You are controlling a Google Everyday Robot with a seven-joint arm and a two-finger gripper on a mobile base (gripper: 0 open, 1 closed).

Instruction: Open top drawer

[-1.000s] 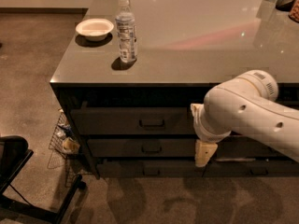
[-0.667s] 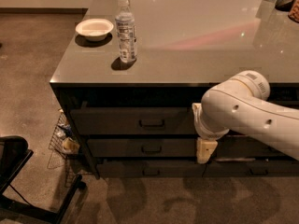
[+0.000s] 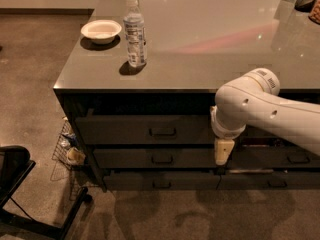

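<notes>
The top drawer (image 3: 125,130) is the wide dark grey front just under the countertop, with a small metal bar handle (image 3: 162,132) at its middle. Its front sits flush with the cabinet. My white arm (image 3: 260,109) reaches in from the right. My gripper (image 3: 224,154) points down in front of the seam between the two drawer columns. It is to the right of the handle and a little lower, at the level of the second drawer.
A water bottle (image 3: 135,32) and a white bowl (image 3: 101,31) stand on the grey countertop (image 3: 200,44). Two shorter drawers (image 3: 150,159) lie below the top one. A wire basket (image 3: 70,149) sits at the cabinet's left side. A black chair base (image 3: 20,194) is at the bottom left.
My gripper has come down slightly in front of the drawers and the arm has shifted a little. The drawers have not moved.
</notes>
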